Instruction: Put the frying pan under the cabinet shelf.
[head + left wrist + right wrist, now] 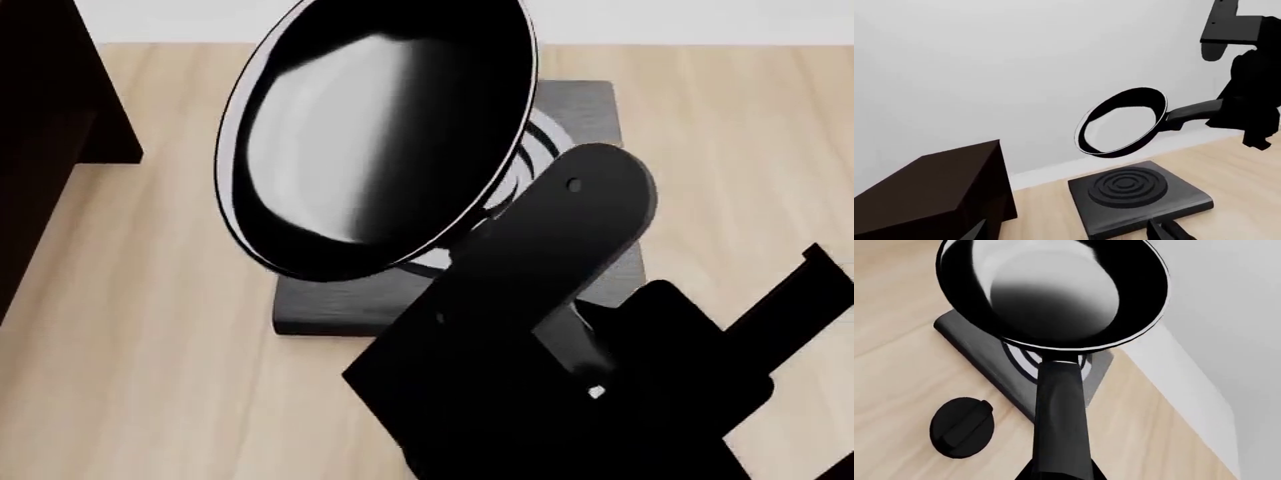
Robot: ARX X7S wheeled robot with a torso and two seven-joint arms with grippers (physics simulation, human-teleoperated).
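The frying pan (1121,122) hangs tilted in the air above the square burner plate (1127,190), its glossy bowl (374,140) filling the head view. My right gripper (1062,476) is shut on the pan's long black handle (1061,410) near its end. The dark brown cabinet shelf (927,195) stands on the wooden floor to the left of the burner plate, apart from the pan, and shows at the left edge of the head view (40,120). My left gripper (1071,235) is open, back in front of the cabinet and burner plate, holding nothing.
The burner plate (981,350) with concentric rings lies under the pan. A round black knob (961,427) sits on the wood beside it. A white wall (987,75) runs behind the cabinet and plate. My right arm (534,330) covers the lower middle of the head view.
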